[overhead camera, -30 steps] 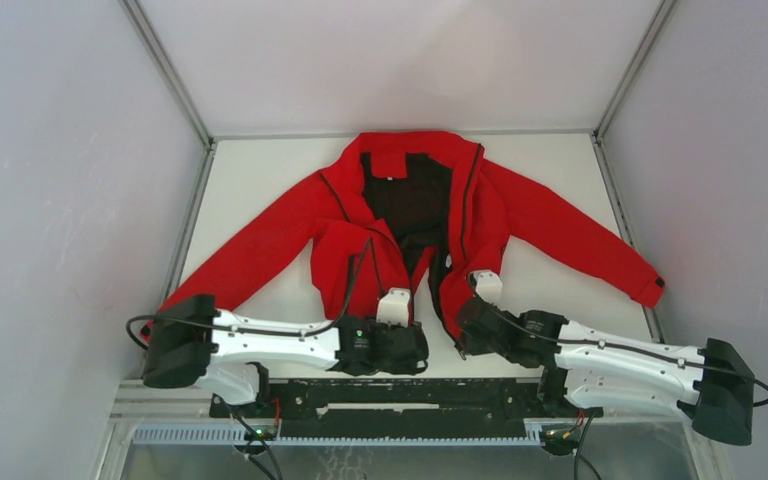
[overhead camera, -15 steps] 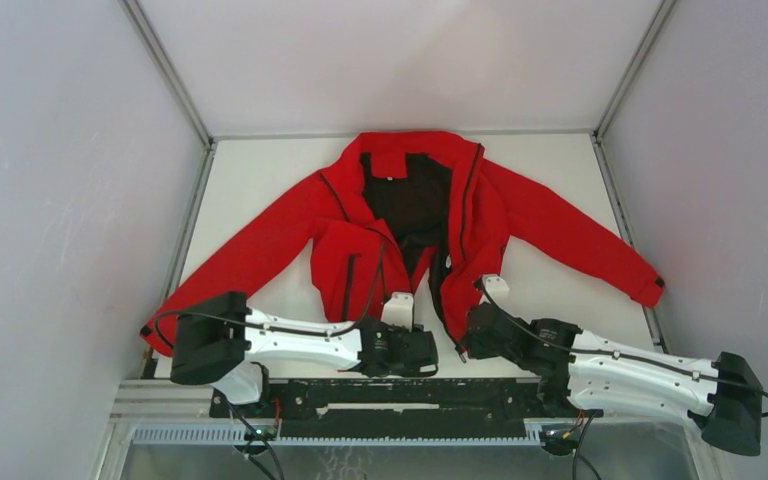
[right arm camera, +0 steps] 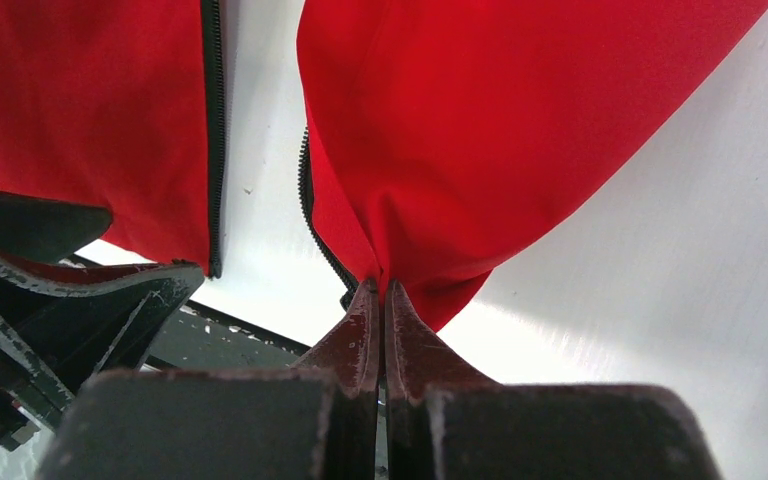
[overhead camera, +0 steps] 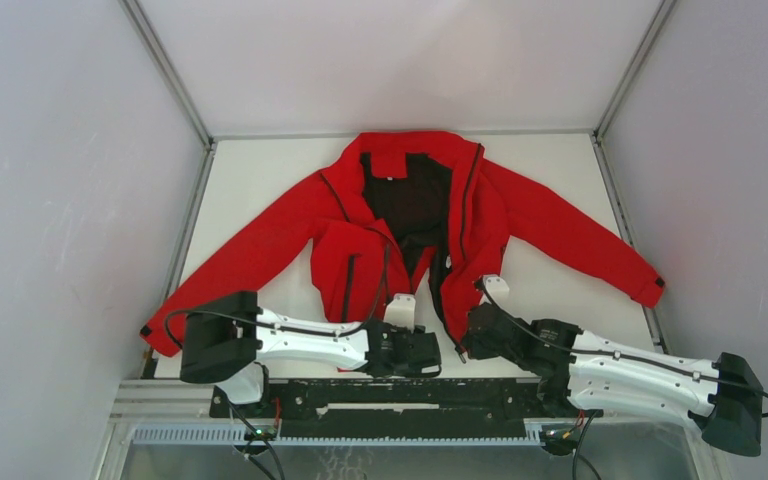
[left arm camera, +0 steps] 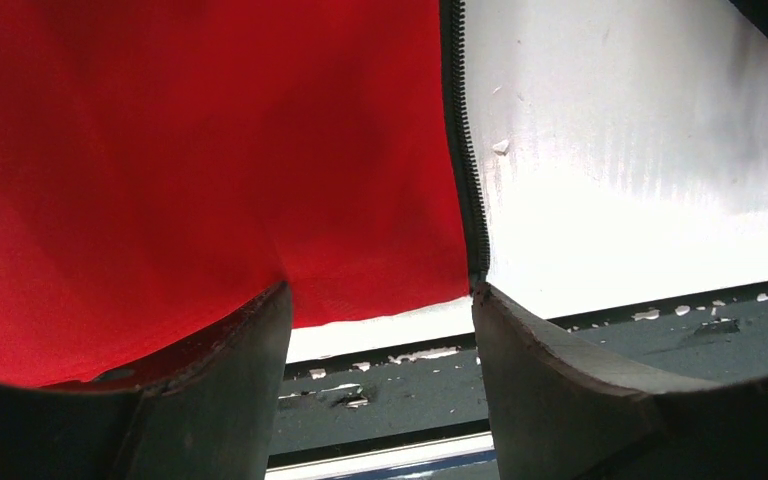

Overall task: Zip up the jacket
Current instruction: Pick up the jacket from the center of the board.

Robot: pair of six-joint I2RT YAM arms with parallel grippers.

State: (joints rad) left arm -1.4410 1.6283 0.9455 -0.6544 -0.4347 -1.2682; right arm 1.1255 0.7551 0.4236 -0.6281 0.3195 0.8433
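The red jacket (overhead camera: 400, 215) lies open on the white table, collar at the back, black lining showing, both front panels bunched toward the near edge. My left gripper (left arm camera: 380, 300) is open, its jaws straddling the bottom hem of the left panel (left arm camera: 210, 160); the dark zipper edge (left arm camera: 465, 170) runs down to the right finger's tip. My right gripper (right arm camera: 381, 290) is shut on the bottom corner of the right panel (right arm camera: 500, 130), beside its zipper teeth (right arm camera: 320, 240). In the top view the left gripper (overhead camera: 422, 352) and the right gripper (overhead camera: 472, 340) sit close together at the hem.
The black rail (overhead camera: 380, 395) runs along the table's near edge just below both grippers. Grey enclosure walls stand left, right and behind. The sleeves spread to the left cuff (overhead camera: 155, 335) and the right cuff (overhead camera: 650, 290). The left gripper's black body shows in the right wrist view (right arm camera: 50, 300).
The left arm has come down, bringing its gripper to the left panel's hem. The right arm stayed almost still on the hem.
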